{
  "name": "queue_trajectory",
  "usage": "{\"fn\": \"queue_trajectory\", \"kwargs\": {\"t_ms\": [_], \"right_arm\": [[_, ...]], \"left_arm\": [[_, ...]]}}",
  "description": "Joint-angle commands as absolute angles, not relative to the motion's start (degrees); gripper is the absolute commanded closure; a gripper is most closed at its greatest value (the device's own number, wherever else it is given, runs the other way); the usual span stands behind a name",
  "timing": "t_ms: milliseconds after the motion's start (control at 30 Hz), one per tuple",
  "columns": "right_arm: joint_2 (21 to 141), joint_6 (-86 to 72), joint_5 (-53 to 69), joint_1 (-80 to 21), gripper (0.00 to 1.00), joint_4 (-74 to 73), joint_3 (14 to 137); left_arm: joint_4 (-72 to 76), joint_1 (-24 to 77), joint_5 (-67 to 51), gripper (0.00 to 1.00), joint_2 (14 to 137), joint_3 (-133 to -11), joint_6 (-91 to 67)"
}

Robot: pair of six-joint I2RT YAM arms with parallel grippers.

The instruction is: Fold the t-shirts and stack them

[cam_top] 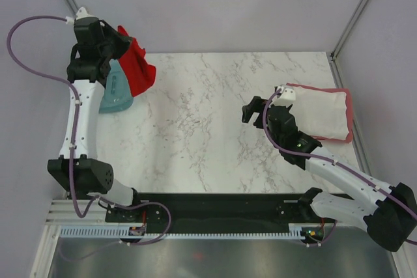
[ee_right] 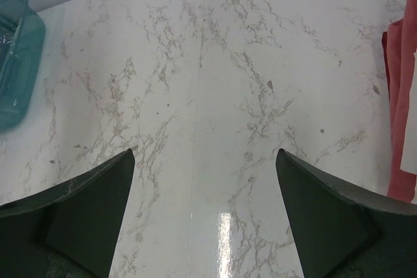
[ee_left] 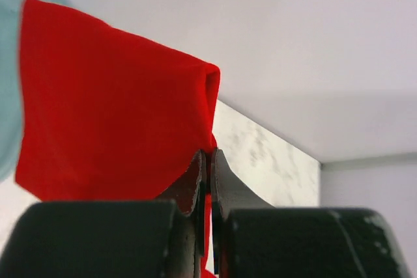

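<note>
My left gripper (cam_top: 124, 42) is shut on the bright red t-shirt (cam_top: 138, 66) and holds it in the air over the table's far left corner; the cloth hangs bunched below the jaws. In the left wrist view the red t-shirt (ee_left: 111, 102) fills the left side, pinched between the closed fingers (ee_left: 195, 180). The white t-shirt (cam_top: 319, 114) lies folded on the dull pinkish-red t-shirt (cam_top: 350, 110) at the right edge. My right gripper (cam_top: 252, 114) is open and empty above bare table, left of that stack. The pinkish-red edge shows in the right wrist view (ee_right: 402, 96).
A translucent teal plastic tub (cam_top: 116, 89) sits at the far left under the hanging red shirt; it also shows in the right wrist view (ee_right: 16, 56). White walls close in the table at the back and sides. The marble table (cam_top: 208, 128) stretches between the arms.
</note>
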State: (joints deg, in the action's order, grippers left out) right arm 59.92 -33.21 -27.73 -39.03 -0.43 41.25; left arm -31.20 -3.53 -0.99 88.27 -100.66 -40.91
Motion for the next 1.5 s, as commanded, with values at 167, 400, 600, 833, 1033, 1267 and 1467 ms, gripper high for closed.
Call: {"fn": "queue_trajectory", "kwargs": {"t_ms": [167, 400, 600, 833, 1033, 1267, 1467], "right_arm": [[57.5, -33.6, -29.5, -38.3, 0.02, 0.8, 40.6], [52.4, -34.5, -36.5, -37.9, 0.02, 0.2, 38.7], [48.7, -36.2, -38.4, -37.7, 0.02, 0.2, 36.8], [55.8, -34.2, -33.7, -37.6, 0.02, -1.4, 39.8], [67.6, -33.2, -30.6, -37.6, 0.1, -5.9, 46.4], [76.5, -35.4, -28.1, -33.8, 0.16, -7.7, 48.3], [86.2, -36.7, -16.7, -27.5, 0.18, -4.3, 49.5]], "left_arm": [[-27.0, 17.9, -2.7, 0.98, 79.9, -112.2, -47.7], [-27.0, 29.1, -3.2, 0.98, 87.5, -114.6, -50.0], [-26.5, 26.5, 6.8, 0.04, 81.5, -87.5, -53.5], [-23.6, 26.1, 10.6, 0.0, 70.8, -71.5, -50.5], [-18.0, 28.7, 9.3, 0.07, 68.6, -58.2, -42.8], [-6.8, 32.5, 6.6, 0.14, 75.8, -51.3, -39.6], [-2.2, 32.6, 4.4, 0.09, 73.6, -47.9, -34.7]]}}
